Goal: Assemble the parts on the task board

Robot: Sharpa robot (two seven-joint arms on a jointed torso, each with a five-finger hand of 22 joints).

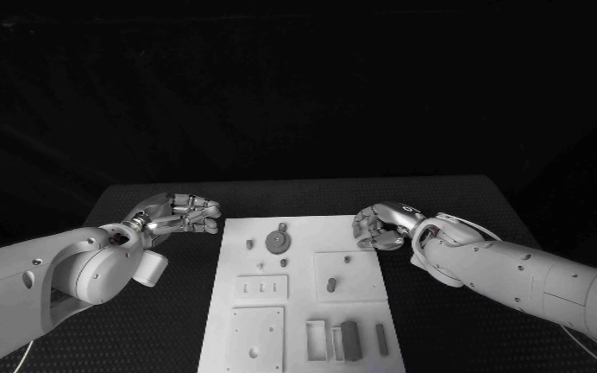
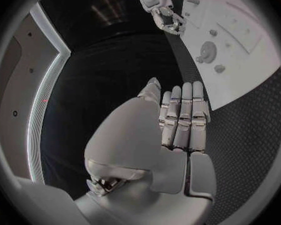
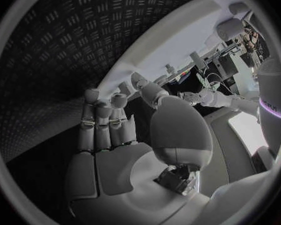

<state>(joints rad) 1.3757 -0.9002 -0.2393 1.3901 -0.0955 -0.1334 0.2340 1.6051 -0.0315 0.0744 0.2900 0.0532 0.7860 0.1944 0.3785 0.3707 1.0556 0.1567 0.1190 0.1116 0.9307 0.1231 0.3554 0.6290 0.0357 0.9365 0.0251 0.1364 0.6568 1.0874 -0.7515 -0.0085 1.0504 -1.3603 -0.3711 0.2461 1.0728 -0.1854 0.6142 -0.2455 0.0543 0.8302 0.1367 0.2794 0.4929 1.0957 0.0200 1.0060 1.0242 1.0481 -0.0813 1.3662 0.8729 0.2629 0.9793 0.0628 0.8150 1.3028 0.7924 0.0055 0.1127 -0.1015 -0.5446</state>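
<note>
Left hand hovers over the black table just off the far left corner of the task board. Fingers curled in toward the palm in the head view; in the left wrist view the fingers lie side by side, fairly straight, nothing between them and the palm. Holding nothing. Not touching the board.

Right hand sits at the far right corner of the board, overlapping its edge in the head view. Fingers curled in loosely. The right wrist view shows its fingers together, bent at the tips, palm bare, no part in the grasp. Whether it touches the board cannot be told.

Task board: white plate, long axis running away from the robot, centred between the two arms. Far end carries a round grey disc part with a small knob above it, plus small pegs beside it. To the right, a raised square panel with one small dark peg and a larger dark cylinder standing in it. Middle left, a small plate with slots. Near left, a larger square plate with a hole. Near right, a row of upright blocks, the darkest in the middle, a thin bar apart at the right.
</note>
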